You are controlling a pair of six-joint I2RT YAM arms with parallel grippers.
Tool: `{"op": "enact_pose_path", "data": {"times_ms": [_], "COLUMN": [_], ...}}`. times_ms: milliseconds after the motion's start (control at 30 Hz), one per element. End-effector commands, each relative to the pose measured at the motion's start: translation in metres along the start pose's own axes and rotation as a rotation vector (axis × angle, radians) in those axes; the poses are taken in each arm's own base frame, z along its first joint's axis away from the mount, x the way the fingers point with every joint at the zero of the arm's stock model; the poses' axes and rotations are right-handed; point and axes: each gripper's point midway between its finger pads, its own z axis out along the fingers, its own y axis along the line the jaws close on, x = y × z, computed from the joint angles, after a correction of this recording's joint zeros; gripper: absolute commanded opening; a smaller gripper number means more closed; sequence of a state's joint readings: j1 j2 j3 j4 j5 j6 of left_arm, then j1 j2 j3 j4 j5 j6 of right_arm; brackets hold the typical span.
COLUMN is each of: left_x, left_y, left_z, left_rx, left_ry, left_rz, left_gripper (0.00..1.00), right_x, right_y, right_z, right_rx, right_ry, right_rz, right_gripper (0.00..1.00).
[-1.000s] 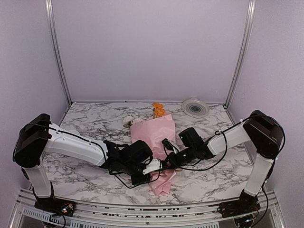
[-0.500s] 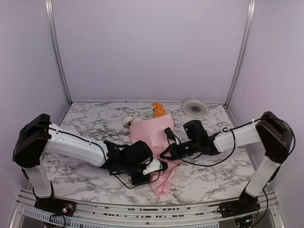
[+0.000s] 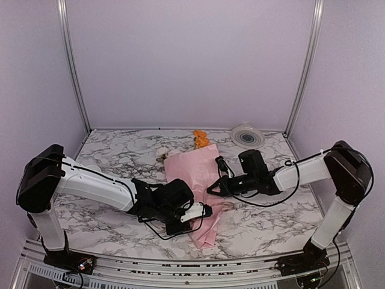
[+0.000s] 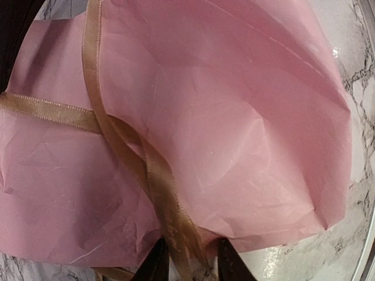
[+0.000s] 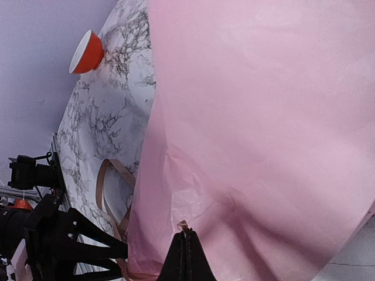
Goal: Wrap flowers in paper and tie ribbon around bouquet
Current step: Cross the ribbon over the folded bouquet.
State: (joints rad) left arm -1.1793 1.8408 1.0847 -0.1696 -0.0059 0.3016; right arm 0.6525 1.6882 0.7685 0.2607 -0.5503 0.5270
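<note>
Right gripper, jaws together, had withdrawn rightward; left gripper had just parted around the ribbon, suggesting the bouquet tie was nearly finished.

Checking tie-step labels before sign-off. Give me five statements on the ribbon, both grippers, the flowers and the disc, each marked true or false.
1. The ribbon lies across the paper. True.
2. The left gripper is clamped shut. False: its fingers stand apart, with the ribbon running between them.
3. The right gripper is shut. True.
4. The flowers poke out of the bouquet at its near end. False: they are at the far end, away from the arm bases.
5. The white-grey disc rests on the paper. False: it lies apart, farther back and to the right.
</note>
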Motion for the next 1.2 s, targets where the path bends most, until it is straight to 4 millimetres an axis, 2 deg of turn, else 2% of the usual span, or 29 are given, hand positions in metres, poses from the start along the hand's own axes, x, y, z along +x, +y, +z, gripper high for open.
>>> {"op": "enact_pose_path", "data": {"times_ms": [0,200,300,400,467,533,633,733,833,1000,1100,1167], "left_x": [-0.005,-0.025,-0.034,-0.039,-0.031,-0.014,0.019,0.035,0.043,0.052,0.052,0.054], "left_y": [0.001,0.006,0.008,0.028,0.047,0.068,0.085,0.077,0.067,0.062,0.056,0.052], "left_z": [-0.009,-0.035,-0.052,-0.073,-0.079,-0.076,-0.06,-0.041,-0.028,-0.018,-0.014,-0.011], "left_rx": [-0.001,-0.001,0.029,0.004,-0.016,-0.046,-0.057,-0.008,0.04,0.048,0.041,0.017], "left_ry": [0.0,-0.089,-0.163,-0.258,-0.276,-0.252,-0.142,-0.053,0.0,0.052,0.073,0.1], "left_rz": [0.007,-0.043,-0.097,-0.209,-0.322,-0.455,-0.612,-0.68,-0.751,-0.84,-0.857,-0.856], "left_gripper": [0.39,0.55,0.63,0.67,0.64,0.51,0.41,0.4,0.4,0.36,0.38,0.43], "right_x": [-0.004,0.011,0.012,0.009,0.008,0.008,0.006,0.003,0.002,0.0,0.006,0.014], "right_y": [-0.021,-0.041,-0.043,-0.041,-0.04,-0.039,-0.036,-0.032,-0.027,-0.005,-0.009,-0.01], "right_z": [0.004,0.01,0.008,0.007,0.007,0.007,0.005,0.001,-0.004,-0.006,-0.003,0.002], "right_rx": [0.042,0.085,0.089,0.086,0.086,0.082,0.076,0.08,0.098,0.187,0.281,0.31], "right_ry": [-0.025,0.003,-0.003,-0.009,-0.009,-0.007,-0.01,-0.019,-0.018,-0.016,0.016,0.035], "right_rz": [0.032,0.065,0.077,0.069,0.066,0.065,0.06,0.044,0.023,-0.1,-0.128,-0.126], "right_gripper": [0.0,0.0,0.0,0.0,0.0,0.0,0.0,0.0,0.08,0.18,0.24,0.32]}}
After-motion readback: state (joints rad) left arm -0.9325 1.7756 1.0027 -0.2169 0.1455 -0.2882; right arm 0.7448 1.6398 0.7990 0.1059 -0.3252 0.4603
